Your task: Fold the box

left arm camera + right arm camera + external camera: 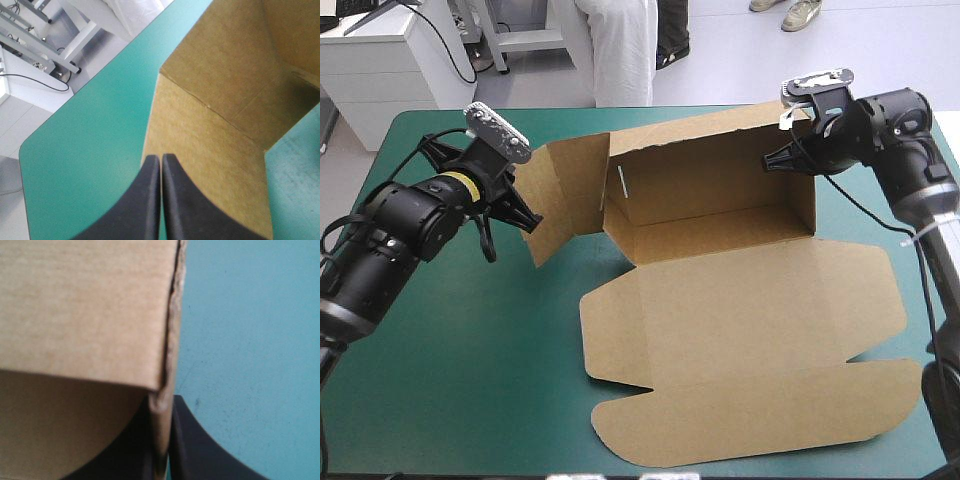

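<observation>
The brown box [740,300] lies in the middle of the table, its long back wall raised and its large lid flat toward the near edge. An end flap [560,195] stands upright at its left. My left gripper [528,215] is shut with its tip against that flap's outer edge. In the left wrist view the fingers meet in a point [161,159] and the flap's face [225,100] stretches ahead of them. My right gripper [772,160] is at the back wall's right end. Its wrist view shows a board edge [167,365] pinched between the fingers [162,407].
Bare teal-green cover [470,380] lies to the left and front of the box. The lid's rounded flap [760,420] reaches close to the table's near edge. A narrow strip of cover [920,330] shows right of the box.
</observation>
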Motion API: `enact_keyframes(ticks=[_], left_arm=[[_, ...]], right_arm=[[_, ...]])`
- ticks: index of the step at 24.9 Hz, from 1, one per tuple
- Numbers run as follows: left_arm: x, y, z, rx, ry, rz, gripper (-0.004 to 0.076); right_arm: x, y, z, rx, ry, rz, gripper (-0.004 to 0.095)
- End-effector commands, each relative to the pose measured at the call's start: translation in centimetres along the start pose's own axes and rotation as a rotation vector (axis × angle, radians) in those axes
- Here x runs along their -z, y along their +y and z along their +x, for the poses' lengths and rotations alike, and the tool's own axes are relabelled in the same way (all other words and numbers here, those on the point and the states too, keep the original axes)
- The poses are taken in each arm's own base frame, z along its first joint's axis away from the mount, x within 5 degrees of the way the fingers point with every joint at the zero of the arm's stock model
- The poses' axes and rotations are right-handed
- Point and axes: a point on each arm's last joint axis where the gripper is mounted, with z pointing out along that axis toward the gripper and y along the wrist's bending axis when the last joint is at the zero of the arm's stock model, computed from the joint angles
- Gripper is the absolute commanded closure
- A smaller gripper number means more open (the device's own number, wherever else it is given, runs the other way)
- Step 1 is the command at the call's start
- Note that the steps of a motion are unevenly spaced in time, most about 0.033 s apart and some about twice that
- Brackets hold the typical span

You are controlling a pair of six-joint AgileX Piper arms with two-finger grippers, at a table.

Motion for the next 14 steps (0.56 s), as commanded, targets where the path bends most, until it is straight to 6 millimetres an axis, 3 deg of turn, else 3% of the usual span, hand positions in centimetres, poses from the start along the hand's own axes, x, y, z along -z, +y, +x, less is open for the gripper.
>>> enact_keyframes(ticks=[1, 5, 9, 14], left_arm=[[5.1, 1.4, -1.0, 0.068, -0.167, -0.041, 0.0734], [7.1, 1.3, -0.3, 0.105, -0.213, -0.035, 0.0734], [7.8, 0.4, 1.5, 0.163, -0.234, -0.019, 0.0734], [8.1, -2.3, 6.0, 0.248, -0.345, -0.012, 0.0734]], right_arm=[[-0.1, -1.6, -1.7, -0.006, -0.02, -0.004, 0.0931], [-3.3, -1.7, -2.9, 0.008, 0.024, -0.012, 0.0931], [-6.7, -1.6, -3.6, 0.017, 0.056, -0.024, 0.0932], [-12.6, -1.2, -3.2, 0.027, 0.145, -0.055, 0.0931]])
